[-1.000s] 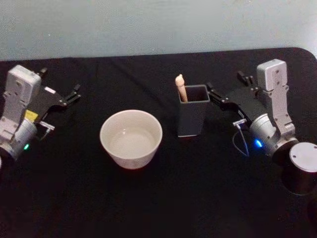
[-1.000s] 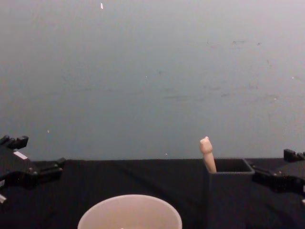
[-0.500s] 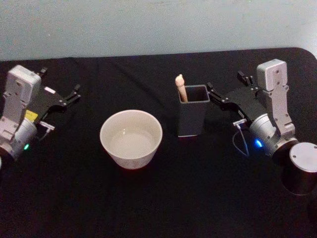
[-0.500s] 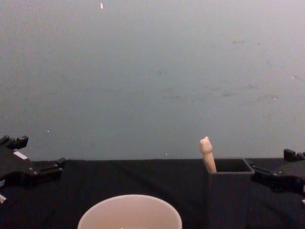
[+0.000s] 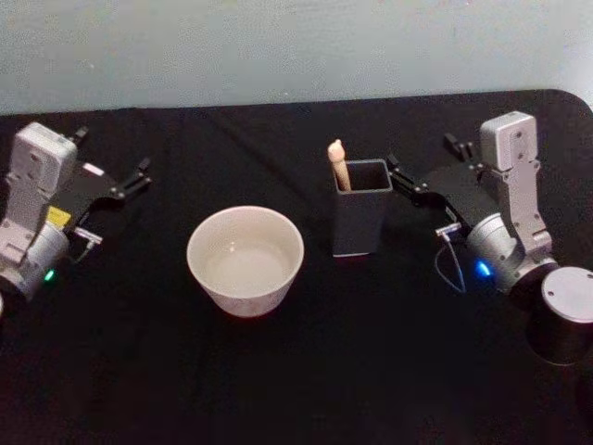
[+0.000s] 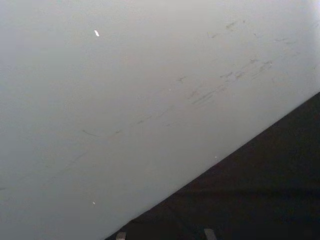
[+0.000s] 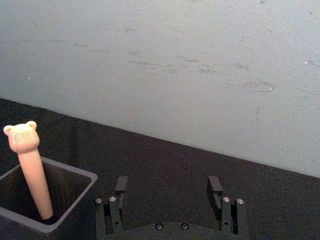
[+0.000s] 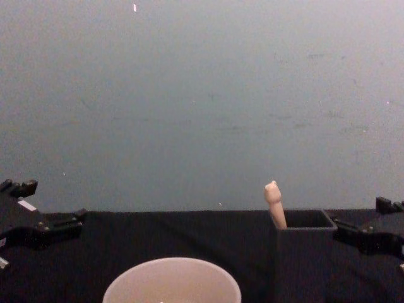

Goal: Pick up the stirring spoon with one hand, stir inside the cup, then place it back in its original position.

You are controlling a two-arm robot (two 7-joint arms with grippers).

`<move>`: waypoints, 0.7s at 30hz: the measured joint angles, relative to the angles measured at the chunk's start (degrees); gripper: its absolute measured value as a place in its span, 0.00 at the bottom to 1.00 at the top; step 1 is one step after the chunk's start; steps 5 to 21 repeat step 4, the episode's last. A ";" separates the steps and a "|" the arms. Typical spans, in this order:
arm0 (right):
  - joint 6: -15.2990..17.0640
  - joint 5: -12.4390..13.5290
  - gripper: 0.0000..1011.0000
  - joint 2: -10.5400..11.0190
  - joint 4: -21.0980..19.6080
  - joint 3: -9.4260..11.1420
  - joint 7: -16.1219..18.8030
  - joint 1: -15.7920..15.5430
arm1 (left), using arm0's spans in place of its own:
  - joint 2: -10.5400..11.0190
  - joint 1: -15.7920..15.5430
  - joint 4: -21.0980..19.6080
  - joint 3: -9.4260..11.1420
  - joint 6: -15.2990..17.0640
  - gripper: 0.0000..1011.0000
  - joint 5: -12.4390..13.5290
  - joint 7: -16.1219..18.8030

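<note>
1. Stirring spoon (image 5: 337,163): stands in the dark grey box holder (image 5: 359,221), its cream handle leaning against the holder's corner towards 10 o'clock; the bear-head tip rises above the rim, and the bowl is hidden inside
2. Holder: upright on the black table (image 5: 306,371), just off the cup (image 5: 246,259) at its 3 o'clock, the two apart
3. Cup: wide, pale, upright near the table's centre; nothing inside it can be made out
4. Right gripper (image 5: 422,165): at the holder's 3 o'clock, close beside its rim, not touching the spoon; fingers spread wide, nothing between them. In the right wrist view the two fingers (image 7: 121,186) stand well apart, with the spoon handle (image 7: 31,165) off to one side
5. Left gripper (image 5: 111,163): far from the cup, at its 10 o'clock near the table's edge, fingers parted and empty
</note>
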 joint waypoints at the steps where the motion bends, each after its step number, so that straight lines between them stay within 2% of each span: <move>1: 0.00 0.00 0.99 0.00 0.00 0.00 0.00 0.00 | 0.00 0.00 0.00 0.00 0.00 0.99 0.00 0.00; 21: 0.00 0.00 0.99 0.00 0.00 0.00 0.00 0.00 | 0.00 0.00 0.00 0.00 0.00 0.99 0.00 0.00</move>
